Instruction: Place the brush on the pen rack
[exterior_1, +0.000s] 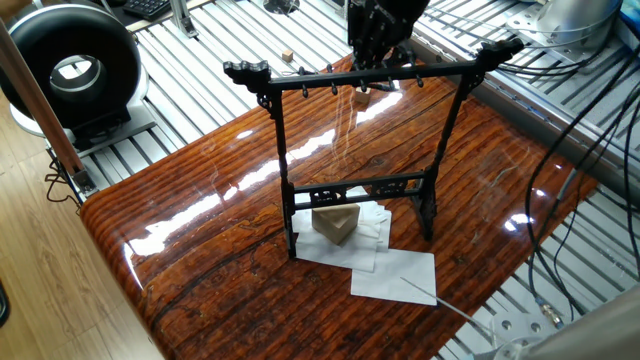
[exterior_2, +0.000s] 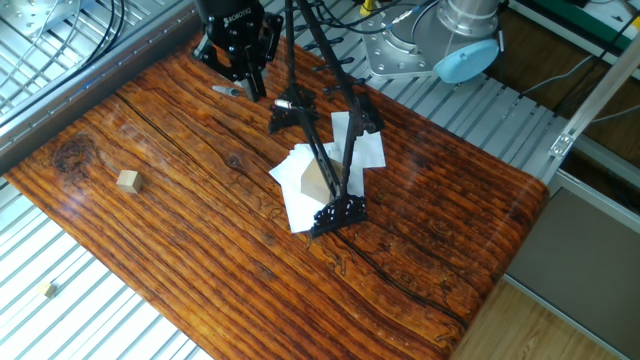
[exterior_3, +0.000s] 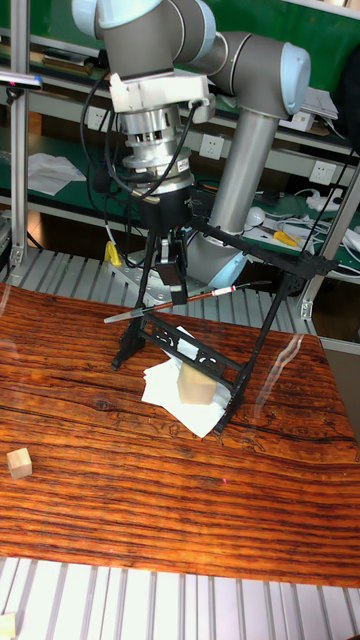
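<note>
The pen rack (exterior_1: 372, 77) is a tall black frame standing mid-table on white paper, also seen in the other fixed view (exterior_2: 322, 140) and the tall fixed view (exterior_3: 255, 335). My gripper (exterior_3: 174, 292) hangs just behind the rack's top bar, shut on the brush (exterior_3: 135, 313). The brush is a thin dark shaft held roughly level above the table, with a reddish end pointing right. From the other fixed view the gripper (exterior_2: 246, 80) is at the table's far edge and the brush (exterior_2: 224, 90) pokes out to its left. In the one fixed view the gripper (exterior_1: 376, 48) is partly cut off and the brush is not distinguishable.
White paper sheets (exterior_1: 395, 273) and a tan wedge block (exterior_1: 335, 222) lie under the rack. A thin pale rod (exterior_1: 432, 299) juts in above the paper's corner. A small wooden cube (exterior_2: 127, 180) sits on the table. Cables (exterior_1: 560, 120) run along the slatted side.
</note>
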